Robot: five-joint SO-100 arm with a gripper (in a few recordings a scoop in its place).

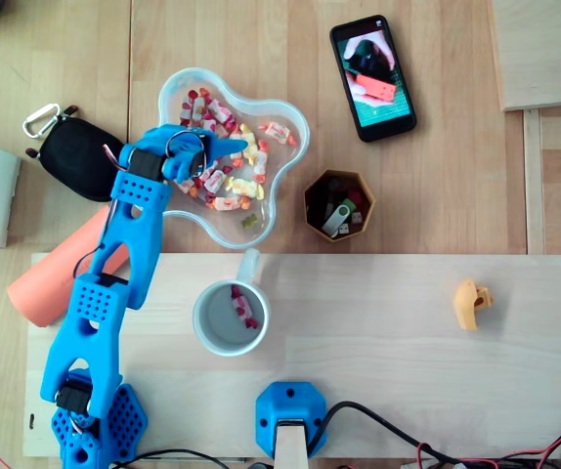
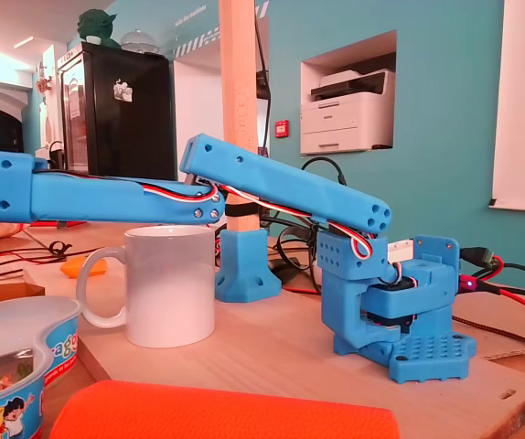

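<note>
Candies (image 1: 234, 186) beneath jaws, seen overhead

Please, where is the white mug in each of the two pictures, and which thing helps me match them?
Overhead view: the white mug stands lower centre-left on the wooden board, handle pointing up.
Fixed view: the white mug stands left of centre, handle to the left.
Shared landmark: the blue post foot, below-right of the mug from overhead, behind it in the fixed view.
</note>
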